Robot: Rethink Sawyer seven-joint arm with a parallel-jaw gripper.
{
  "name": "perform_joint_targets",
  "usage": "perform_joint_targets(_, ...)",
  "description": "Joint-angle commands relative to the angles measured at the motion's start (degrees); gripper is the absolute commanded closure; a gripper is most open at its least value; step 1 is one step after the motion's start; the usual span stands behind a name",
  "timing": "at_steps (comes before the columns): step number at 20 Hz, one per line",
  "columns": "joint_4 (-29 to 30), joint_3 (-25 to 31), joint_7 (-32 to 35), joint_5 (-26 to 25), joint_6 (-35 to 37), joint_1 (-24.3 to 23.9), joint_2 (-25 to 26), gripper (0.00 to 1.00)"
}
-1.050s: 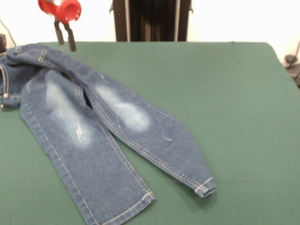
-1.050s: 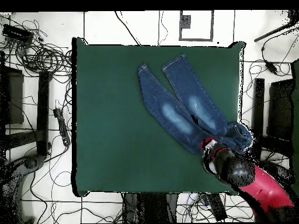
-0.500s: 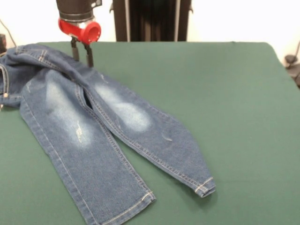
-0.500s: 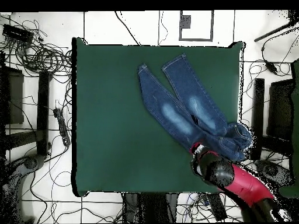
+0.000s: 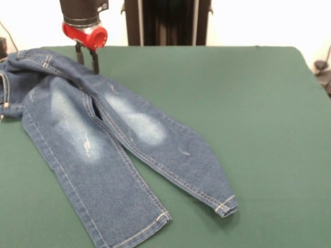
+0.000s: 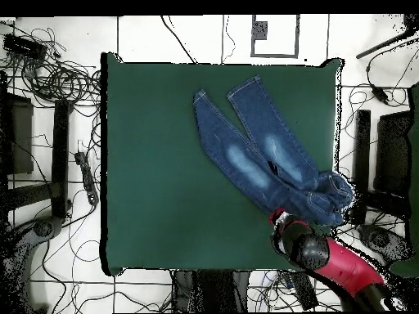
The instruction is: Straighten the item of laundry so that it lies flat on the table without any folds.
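The jeans lie at the frame's left on the table, legs flat, waist bunched at the upper left. Denim is soft, rather heavy; grip the waistband. The gripper seems slightly open, empty.

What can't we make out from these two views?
- Jeans waistband: front view cuts it off at the left edge; in the overhead view it is a bunched heap, folds unreadable.
- End effector: whether its tips touch the denim cannot be told in the front view; overhead, the arm's own body hides them.
- Table near edge: cropped in the front view.
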Motion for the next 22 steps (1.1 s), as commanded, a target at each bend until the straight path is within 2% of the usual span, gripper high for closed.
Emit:
perform_joint_targets(1,-0.05,2.31,5.39,-1.31,-2.94,1.90,1.21,0.00)
perform_joint_targets(6,0.37,1.60,6.11,-1.49,-4.16,2.66,-0.15,0.00)
perform_joint_targets(12,-0.25,1.62,8.29,1.88,-2.29,2.82,0.45,0.00)
perform_joint_targets(17,3.43,5.71,13.04,7.16,-2.74,-0.01,-2.52,0.00)
perform_joint_targets(22,4.40,7.73,12.83,9.19,-3.36,-0.64,-4.08,0.00)
